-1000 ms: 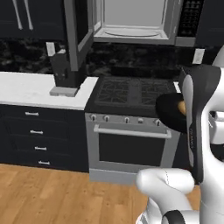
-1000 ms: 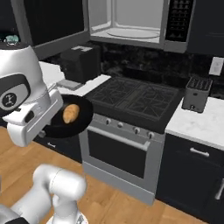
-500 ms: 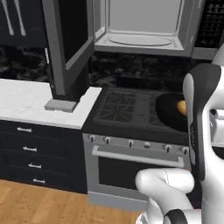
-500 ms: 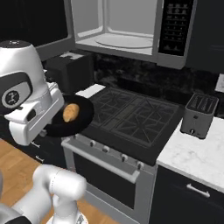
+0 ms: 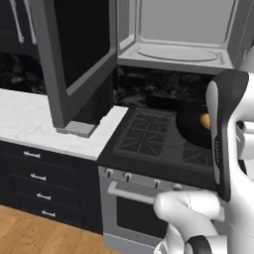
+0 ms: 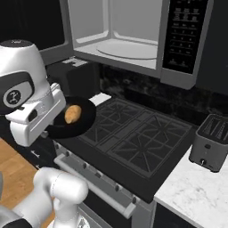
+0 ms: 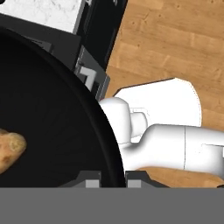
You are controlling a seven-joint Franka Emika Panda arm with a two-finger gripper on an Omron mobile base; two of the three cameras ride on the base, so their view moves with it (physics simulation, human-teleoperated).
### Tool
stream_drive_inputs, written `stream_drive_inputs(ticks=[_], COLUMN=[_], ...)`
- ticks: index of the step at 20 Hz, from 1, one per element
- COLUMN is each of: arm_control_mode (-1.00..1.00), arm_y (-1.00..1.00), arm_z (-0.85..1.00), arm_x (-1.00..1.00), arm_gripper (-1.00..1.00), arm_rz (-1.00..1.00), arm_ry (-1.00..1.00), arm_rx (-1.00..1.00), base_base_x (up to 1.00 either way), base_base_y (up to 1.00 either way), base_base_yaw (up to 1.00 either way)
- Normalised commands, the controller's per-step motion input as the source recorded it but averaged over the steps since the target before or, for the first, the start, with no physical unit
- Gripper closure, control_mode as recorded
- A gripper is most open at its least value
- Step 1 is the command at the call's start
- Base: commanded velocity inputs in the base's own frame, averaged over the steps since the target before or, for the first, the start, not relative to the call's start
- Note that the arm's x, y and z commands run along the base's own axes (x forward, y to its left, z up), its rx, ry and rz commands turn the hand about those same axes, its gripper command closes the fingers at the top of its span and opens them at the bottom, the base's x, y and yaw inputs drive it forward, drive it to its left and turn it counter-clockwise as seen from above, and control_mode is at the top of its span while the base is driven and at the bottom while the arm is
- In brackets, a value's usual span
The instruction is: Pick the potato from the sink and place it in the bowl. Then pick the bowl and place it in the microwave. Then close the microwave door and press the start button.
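Small oval orange-tan potato (image 6: 72, 114) resting in the wide glossy black bowl (image 6: 84, 121), whose rim is clamped between the two-finger gripper (image 7: 112, 178) jaws above the stove; the open grey microwave (image 6: 120, 42) cavity lies higher and ahead.

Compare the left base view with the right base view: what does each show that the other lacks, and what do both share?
Left only: white counter with drawers below.
Right only: a toaster and the microwave's keypad.
Both: the potato in the bowl over the stove, below the open microwave.
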Motion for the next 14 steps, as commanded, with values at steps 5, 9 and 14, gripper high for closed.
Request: stream_drive_inputs(ticks=[5,9,14], arm_control_mode=[1.00,1.00,1.00], arm_y=[0.00,0.00,0.00], arm_z=[0.00,0.00,0.00], arm_x=[0.00,0.00,0.00], arm_gripper=[1.00,1.00,1.00], arm_rz=[0.00,0.00,0.00], arm_ry=[0.00,0.00,0.00], arm_rx=[0.00,0.00,0.00], base_base_x=[0.27,0.37,0.51], base_base_y=[-0.01,0.00,0.00], base_base_yaw=[0.24,0.18,0.06])
